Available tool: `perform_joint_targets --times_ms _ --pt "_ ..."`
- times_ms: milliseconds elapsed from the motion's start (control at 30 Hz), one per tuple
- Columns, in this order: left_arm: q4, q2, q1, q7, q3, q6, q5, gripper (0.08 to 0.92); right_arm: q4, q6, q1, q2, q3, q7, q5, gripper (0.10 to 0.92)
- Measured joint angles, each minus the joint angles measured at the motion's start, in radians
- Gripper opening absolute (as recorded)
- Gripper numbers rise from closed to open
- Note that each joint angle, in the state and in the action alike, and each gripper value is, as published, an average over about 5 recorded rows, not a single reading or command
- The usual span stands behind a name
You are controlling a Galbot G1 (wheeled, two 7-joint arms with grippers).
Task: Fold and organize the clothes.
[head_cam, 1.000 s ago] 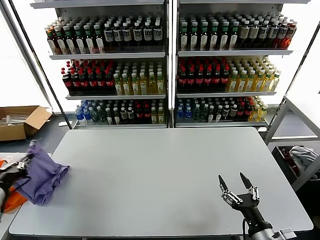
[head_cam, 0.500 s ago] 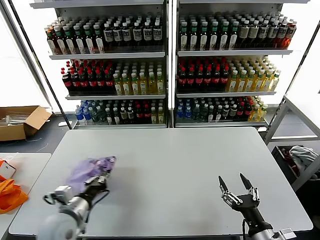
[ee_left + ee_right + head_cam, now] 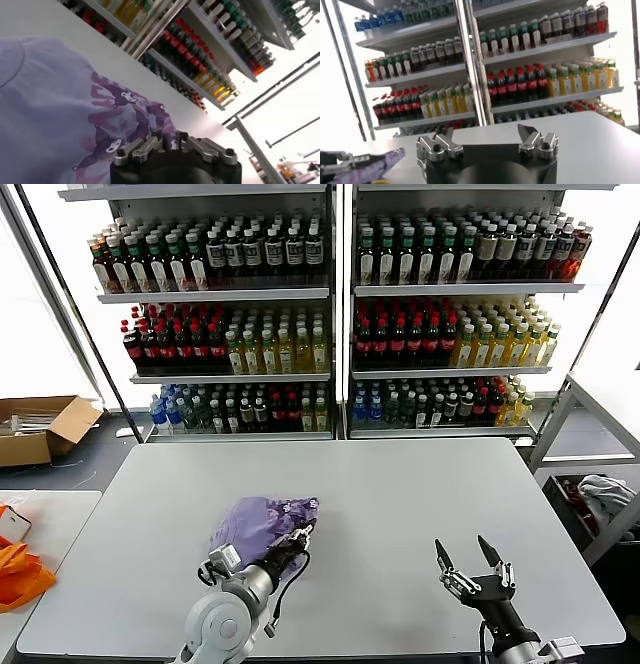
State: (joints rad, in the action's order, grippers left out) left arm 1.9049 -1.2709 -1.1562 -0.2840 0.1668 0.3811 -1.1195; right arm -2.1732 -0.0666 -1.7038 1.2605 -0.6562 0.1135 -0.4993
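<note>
The lavender T-shirt [image 3: 258, 521] is being laid by the left gripper on the grey table [image 3: 400, 504], a little to the robot's left of the table's middle and toward its near edge. Its darker purple printed graphic [image 3: 122, 122] faces up in the left wrist view: cartoon-like shapes, with no lettering that can be read.

The left gripper [image 3: 292, 541] sits at the near edge of the T-shirt, its fingertips pushed into the fabric; whether they are pinching the cloth or slightly parted cannot be told, since the folds hide the tips in both the head view and the wrist view.

The right gripper [image 3: 467, 556] hangs above the near right part of the table, well apart from the T-shirt, its two pointed fingers spread wide with nothing between them (the right wrist view shows the same wide gap).

Beyond the far edge of the table stand shelves of bottles [image 3: 330, 314]; the labels are too small to read. A cardboard box [image 3: 40, 427] sits on the floor off the table's far left corner, and orange fabric [image 3: 18, 572] lies on a side table [image 3: 50, 514] to the left.
</note>
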Motion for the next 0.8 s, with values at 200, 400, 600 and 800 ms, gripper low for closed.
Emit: perform_joint_targets --times_ms 200,400,600,800 --pt "0.037 0.012 0.009 0.034 0.010 -0.015 -0.081 0.421 0.020 -0.085 0.071 -0.030 0.064 -0.062 -0.045 0.823" --pt "0.126 0.076 -0.026 0.111 0.102 -0.023 -0.106 0.603 0.069 -0.188 0.212 -0.028 0.196 -0.152 -0.095 0.823" --pt "0.215 0.123 -0.103 0.188 0.205 -0.039 -0.041 0.770 0.161 -0.271 0.365 0.014 0.372 -0.239 -0.109 0.823" --pt "0.290 0.131 -0.189 0.238 0.262 -0.054 0.052 0.821 0.248 -0.328 0.467 0.048 0.515 -0.297 -0.116 0.807"
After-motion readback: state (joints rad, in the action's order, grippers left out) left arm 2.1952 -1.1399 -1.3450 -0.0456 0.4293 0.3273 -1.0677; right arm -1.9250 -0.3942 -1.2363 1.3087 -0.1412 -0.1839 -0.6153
